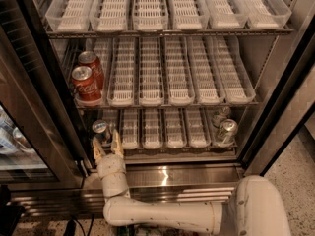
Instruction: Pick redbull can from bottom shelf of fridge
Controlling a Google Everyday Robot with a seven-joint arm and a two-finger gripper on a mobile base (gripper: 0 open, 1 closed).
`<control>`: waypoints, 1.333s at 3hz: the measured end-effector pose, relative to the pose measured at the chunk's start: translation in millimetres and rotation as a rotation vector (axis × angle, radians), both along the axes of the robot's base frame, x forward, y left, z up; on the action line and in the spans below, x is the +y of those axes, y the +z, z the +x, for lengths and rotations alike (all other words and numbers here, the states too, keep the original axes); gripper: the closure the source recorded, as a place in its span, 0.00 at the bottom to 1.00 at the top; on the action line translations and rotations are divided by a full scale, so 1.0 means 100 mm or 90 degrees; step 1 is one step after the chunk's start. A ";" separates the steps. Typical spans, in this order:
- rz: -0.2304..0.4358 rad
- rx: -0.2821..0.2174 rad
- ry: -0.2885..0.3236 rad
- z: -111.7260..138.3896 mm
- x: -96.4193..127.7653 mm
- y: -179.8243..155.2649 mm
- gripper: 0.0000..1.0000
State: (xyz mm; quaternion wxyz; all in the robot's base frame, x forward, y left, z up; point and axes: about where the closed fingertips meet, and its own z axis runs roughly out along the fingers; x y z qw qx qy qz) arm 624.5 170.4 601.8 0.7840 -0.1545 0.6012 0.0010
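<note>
Looking into the fridge (162,175) past its open glass door (29,132), we see the redbull can (101,130) standing upright at the far left end of the bottom shelf (167,151), near the front edge; the gripper (106,142) sits just in front of that can at the shelf's lip, pointing inward; its two fingers (117,144) are spread apart, one on each side of the can's lower part, and we cannot tell whether either touches it. We follow the white arm (162,215) from the gripper down and across to the right, below the steel sill; two red cola cans (86,85) stand one behind the other at the left of the middle shelf; two crinkly silver cans (227,131) stand at the right end of the bottom shelf, well apart from the redbull can; white slotted trays (150,73) line every shelf.
</note>
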 end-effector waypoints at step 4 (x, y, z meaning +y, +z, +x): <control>0.036 -0.001 0.002 0.16 0.10 -0.04 0.41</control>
